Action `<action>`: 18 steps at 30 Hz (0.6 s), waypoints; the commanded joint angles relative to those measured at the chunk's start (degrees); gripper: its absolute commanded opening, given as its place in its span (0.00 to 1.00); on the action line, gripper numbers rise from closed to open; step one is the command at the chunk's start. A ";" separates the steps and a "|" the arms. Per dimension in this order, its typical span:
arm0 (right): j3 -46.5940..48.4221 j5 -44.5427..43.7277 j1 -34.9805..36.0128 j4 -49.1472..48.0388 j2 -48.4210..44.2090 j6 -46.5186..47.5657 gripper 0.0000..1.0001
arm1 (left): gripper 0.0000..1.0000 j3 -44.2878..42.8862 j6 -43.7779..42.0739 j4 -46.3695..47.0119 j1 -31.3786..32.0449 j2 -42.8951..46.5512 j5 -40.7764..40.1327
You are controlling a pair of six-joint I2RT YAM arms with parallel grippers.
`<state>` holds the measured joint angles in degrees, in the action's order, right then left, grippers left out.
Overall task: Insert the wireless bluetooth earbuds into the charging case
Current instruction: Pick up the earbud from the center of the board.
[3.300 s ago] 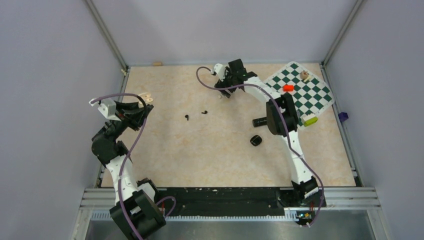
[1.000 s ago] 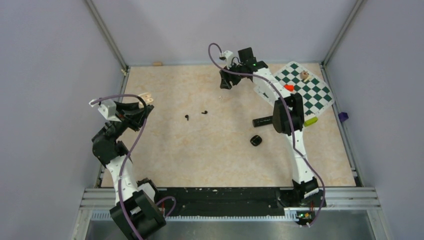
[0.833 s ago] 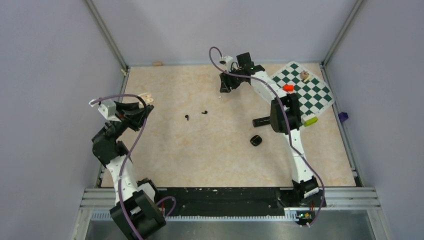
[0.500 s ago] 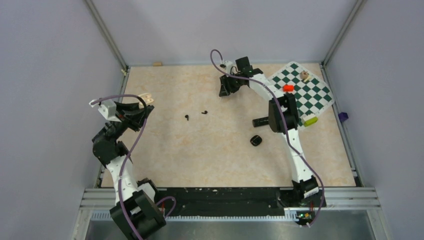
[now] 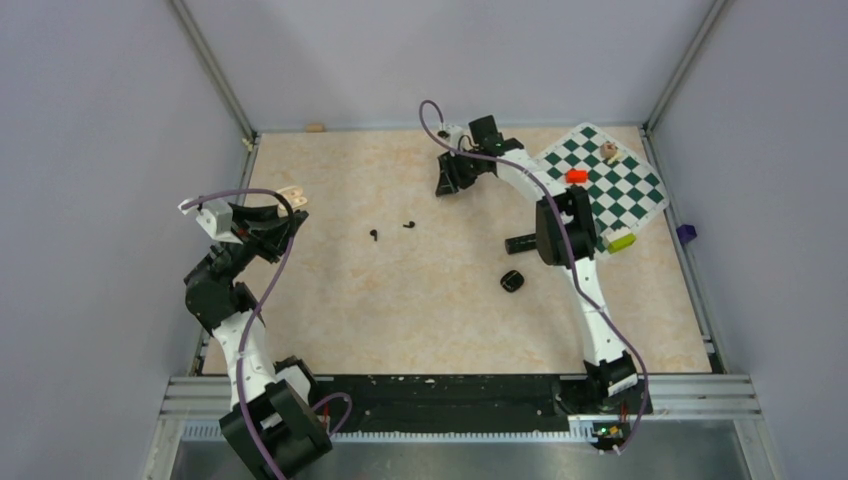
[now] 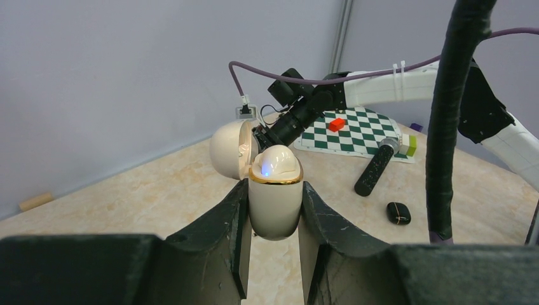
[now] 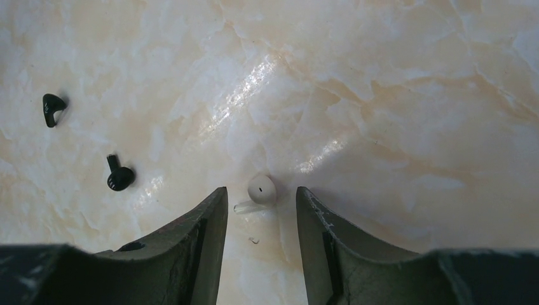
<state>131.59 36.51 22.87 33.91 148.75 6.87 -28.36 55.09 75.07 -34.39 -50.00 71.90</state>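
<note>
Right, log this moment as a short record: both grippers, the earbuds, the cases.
left gripper: shut on cream case, lid open
right gripper: jaws apart, either side of white earbud, not gripping it
white earbud: lying on table
black earbuds: two, loose on table, clear of both grippers
black case: on table, near black cylinder

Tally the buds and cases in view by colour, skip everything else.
Black comma-shaped earbuds: 2
Cream-white round bud: 1
Glossy black rounded case, closed: 1
Cream egg-shaped case, lid open: 1
Total: 5
</note>
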 commanded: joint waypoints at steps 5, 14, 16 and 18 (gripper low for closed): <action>-2.07 -3.80 2.10 0.98 0.25 2.81 0.40 | 0.00 -0.03 0.60 2.89 0.10 0.87 -1.42; -2.37 -5.06 2.66 2.72 0.01 5.61 0.33 | 0.00 0.06 0.56 2.89 0.07 0.78 -1.50; -2.82 -5.14 3.08 3.28 -0.41 7.02 0.33 | 0.00 -0.03 0.54 2.88 0.04 0.76 -1.54; -3.86 -5.42 3.35 3.33 -1.16 8.39 0.33 | 0.00 -0.03 0.54 2.89 0.06 0.82 -1.50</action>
<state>130.80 33.80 24.38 32.67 148.55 11.68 -28.36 55.42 75.07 -34.39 -50.00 71.90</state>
